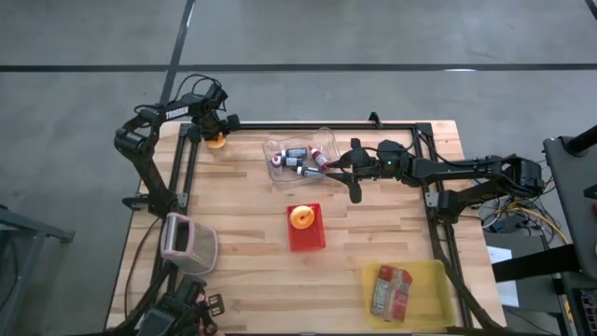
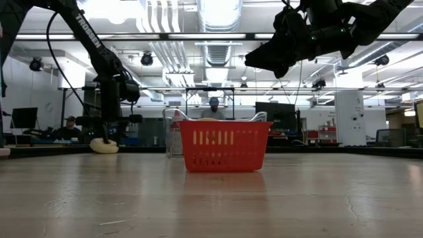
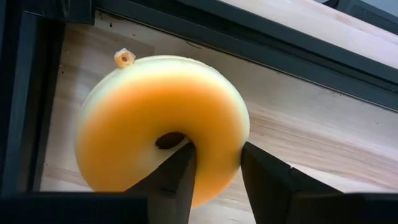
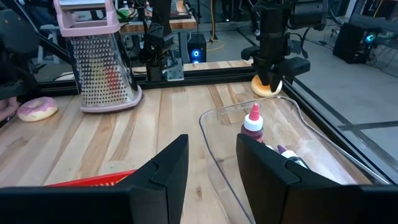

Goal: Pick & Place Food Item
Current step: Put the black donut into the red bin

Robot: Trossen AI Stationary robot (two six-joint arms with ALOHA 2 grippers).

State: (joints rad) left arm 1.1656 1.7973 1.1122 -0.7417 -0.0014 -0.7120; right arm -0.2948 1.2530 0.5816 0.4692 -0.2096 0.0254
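At the table's far-left corner, left pincer (image 3: 214,177) narrowly astride the yellow donut's (image 3: 143,118) ring.

Setting: robotics lab or industrial workshop. Evidence: bare ceiling ducts (image 2: 210,20) with strip lights, computer monitors (image 2: 276,114) on benches, seated person (image 2: 69,127) at a workstation, polished concrete floor (image 1: 373,37) around the wooden table (image 1: 373,224).

Wooden table (image 1: 252,261), red basket (image 1: 306,227), clear tray (image 1: 280,173), yellow tray (image 1: 424,301), grater (image 1: 188,245), yellow donut (image 1: 215,141)
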